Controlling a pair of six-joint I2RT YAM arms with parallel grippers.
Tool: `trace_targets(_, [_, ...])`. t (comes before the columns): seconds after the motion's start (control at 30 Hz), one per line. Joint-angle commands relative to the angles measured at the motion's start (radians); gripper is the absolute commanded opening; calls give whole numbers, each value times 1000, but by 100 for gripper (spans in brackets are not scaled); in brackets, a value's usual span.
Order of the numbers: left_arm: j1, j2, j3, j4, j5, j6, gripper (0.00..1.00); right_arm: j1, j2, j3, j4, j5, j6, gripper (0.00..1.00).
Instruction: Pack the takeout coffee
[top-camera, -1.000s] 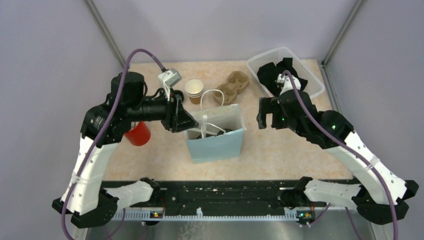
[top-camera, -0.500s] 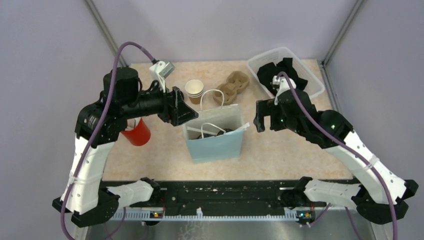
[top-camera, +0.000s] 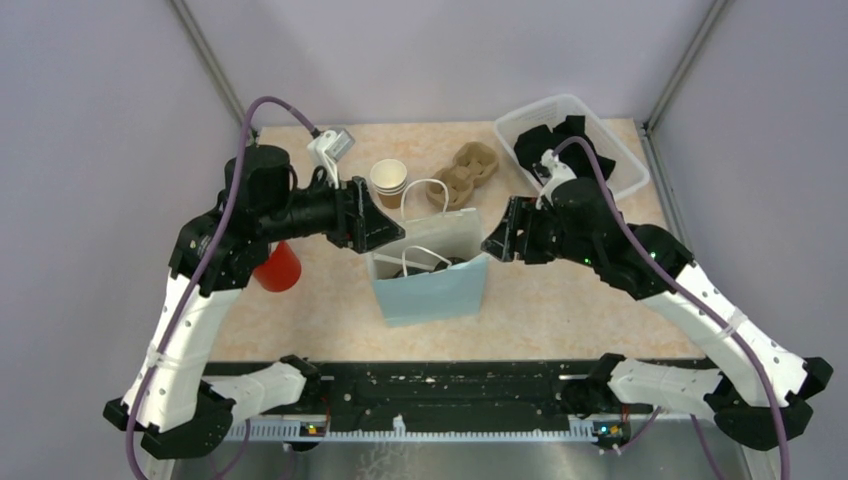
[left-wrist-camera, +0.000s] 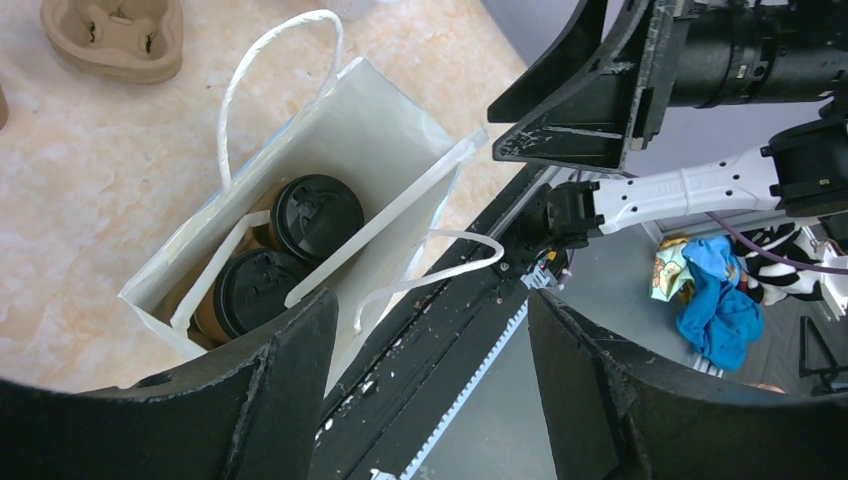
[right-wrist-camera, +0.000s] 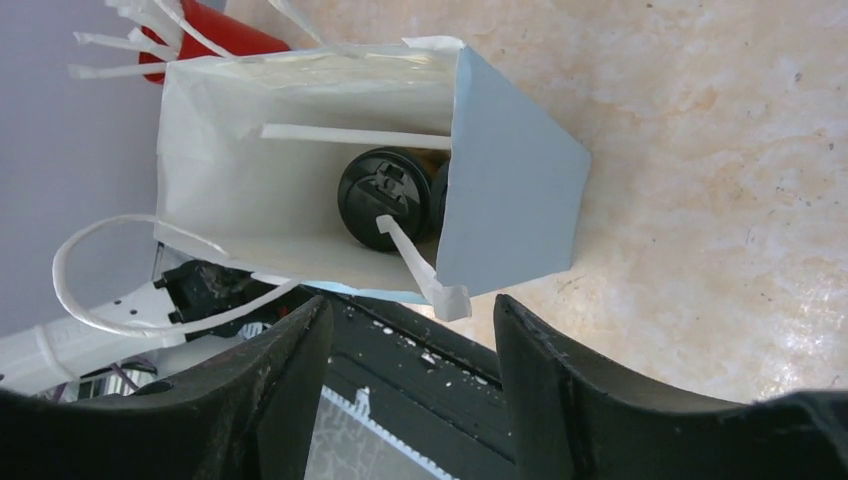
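Cups sit in bag between open, empty left end effector and right end effector.

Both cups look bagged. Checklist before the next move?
1. Both lidded cups inside the bag: ok, side by side.
2. Seated lids: ok, as far as the view from above shows.
3. Upright bag, mouth open: ok.
4. Open, empty left pincer: ok.
5. Open, empty right pincer: ok.
6. Mouth unobstructed: not ok, one wrapped straw lies across a lid.
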Motion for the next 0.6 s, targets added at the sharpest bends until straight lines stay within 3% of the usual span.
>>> trace_targets(0.0, [-3, -10, 19, 52, 24, 1, 76, -10, 16, 5, 46, 29, 26, 54])
trace_targets(0.13, [-4, 1, 39, 22, 23, 25, 75, -10, 32, -2, 36, 46, 16, 44])
trace_targets(0.37, [-3, -2, 38, 8, 20, 43, 75, -10, 38, -23, 38, 46, 16, 37])
trace_targets(0.57, [-3, 4, 47, 2, 21, 55, 75, -10, 67, 39, -2, 44, -12, 16])
